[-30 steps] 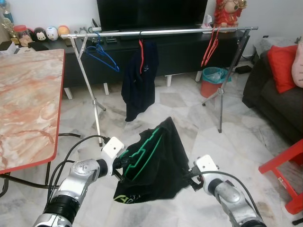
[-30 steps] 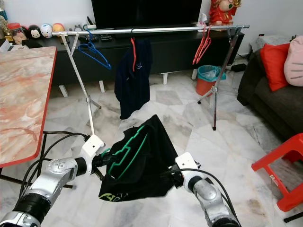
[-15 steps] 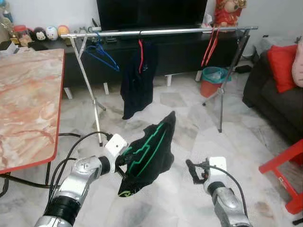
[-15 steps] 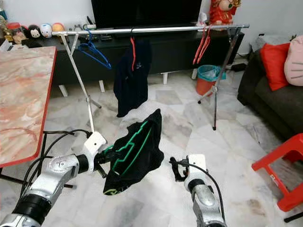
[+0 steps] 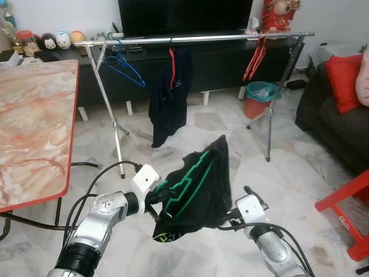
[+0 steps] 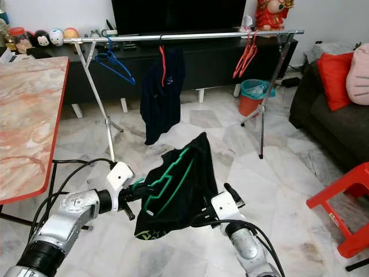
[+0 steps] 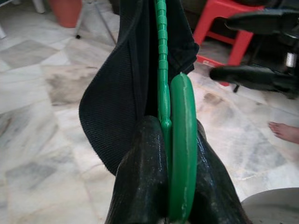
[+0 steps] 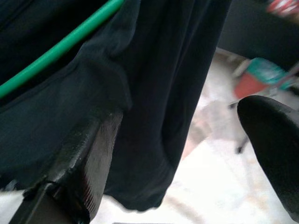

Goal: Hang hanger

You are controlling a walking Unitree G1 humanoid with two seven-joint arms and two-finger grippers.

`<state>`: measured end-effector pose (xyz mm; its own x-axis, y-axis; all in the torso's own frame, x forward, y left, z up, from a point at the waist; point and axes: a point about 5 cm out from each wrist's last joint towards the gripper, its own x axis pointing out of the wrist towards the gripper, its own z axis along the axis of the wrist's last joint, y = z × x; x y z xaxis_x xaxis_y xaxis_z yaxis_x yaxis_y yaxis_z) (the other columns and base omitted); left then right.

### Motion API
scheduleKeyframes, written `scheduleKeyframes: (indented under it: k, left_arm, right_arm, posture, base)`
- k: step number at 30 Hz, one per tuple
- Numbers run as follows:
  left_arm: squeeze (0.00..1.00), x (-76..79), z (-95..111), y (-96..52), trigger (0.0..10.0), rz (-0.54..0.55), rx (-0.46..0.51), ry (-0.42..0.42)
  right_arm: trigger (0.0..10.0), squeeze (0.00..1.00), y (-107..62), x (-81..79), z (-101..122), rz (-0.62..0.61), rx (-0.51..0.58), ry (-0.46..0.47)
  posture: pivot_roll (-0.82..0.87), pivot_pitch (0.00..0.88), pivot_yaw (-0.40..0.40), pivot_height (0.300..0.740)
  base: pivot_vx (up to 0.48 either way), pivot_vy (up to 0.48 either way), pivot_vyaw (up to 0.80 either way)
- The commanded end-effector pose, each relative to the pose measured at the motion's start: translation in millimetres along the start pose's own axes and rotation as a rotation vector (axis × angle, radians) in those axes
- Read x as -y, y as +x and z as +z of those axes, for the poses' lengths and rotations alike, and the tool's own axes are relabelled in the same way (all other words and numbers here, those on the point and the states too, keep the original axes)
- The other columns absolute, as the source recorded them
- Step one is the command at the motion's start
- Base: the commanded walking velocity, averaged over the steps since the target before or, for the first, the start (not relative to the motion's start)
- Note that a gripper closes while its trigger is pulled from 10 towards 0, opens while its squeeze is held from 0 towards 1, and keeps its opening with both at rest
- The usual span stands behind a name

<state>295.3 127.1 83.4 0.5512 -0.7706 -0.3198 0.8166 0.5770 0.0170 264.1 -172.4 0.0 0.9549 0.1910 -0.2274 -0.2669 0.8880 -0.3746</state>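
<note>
Your left wrist view gives you what the head views cannot: the left end effector has its two black fingers pinched tight on the green hanger, with the notched green bar running straight out from the grip and the black garment draped over it. In that same view the right end effector's fingers show beyond the cloth, spread apart, with a red stool and a person's bare foot on the floor behind.

Your right wrist view shows the right end effector wide, one finger pressed against the dark fabric and the other well clear of it, so the cloth lies between them without being clamped. A green line of the hanger crosses the fabric above the near finger.

From the head views you see the wider layout: the hanger with its garment is held up in front of you over the marble floor, left end effector at its left edge, right end effector touching its lower right edge. The clothes rail stands well ahead, carrying a blue hanger, a dark shirt on a red hanger and two bare red hangers. The marble counter sits to your left.
</note>
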Motion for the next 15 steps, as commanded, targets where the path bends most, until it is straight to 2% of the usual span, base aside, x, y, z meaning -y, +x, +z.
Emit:
scheduleKeyframes:
  k: [1, 8, 10, 15]
  left_arm:
    - [0.00, 4.5, 9, 0.1, 10.0, -0.040, 0.042, 0.015]
    - [0.00, 10.6, -2, -4.4, 10.0, -0.085, -0.021, 0.021]
    - [0.00, 13.0, -3, -4.5, 10.0, -0.098, -0.020, 0.014]
    - [0.00, 17.7, -2, -3.2, 10.0, -0.120, -0.011, 0.010]
  right_arm:
    - [10.0, 0.00, 4.9, 5.6, 8, -0.043, 0.041, -0.021]
    - [10.0, 0.00, 12.7, 13.3, 26, -0.093, 0.147, 0.042]
    - [10.0, 0.00, 14.0, 14.3, 32, -0.111, 0.184, 0.010]
    - [10.0, 0.00, 15.3, 16.9, 40, -0.138, 0.233, 0.006]
  posture:
    - [0.00, 0.000, -0.037, 0.740]
    - [0.00, 0.000, -0.033, 0.740]
    - [0.00, 0.000, -0.033, 0.740]
    - [0.00, 0.000, -0.034, 0.740]
  base:
    - [0.000, 0.000, 0.00]
    - [0.000, 0.000, 0.00]
    - [0.000, 0.000, 0.00]
    - [0.000, 0.000, 0.00]
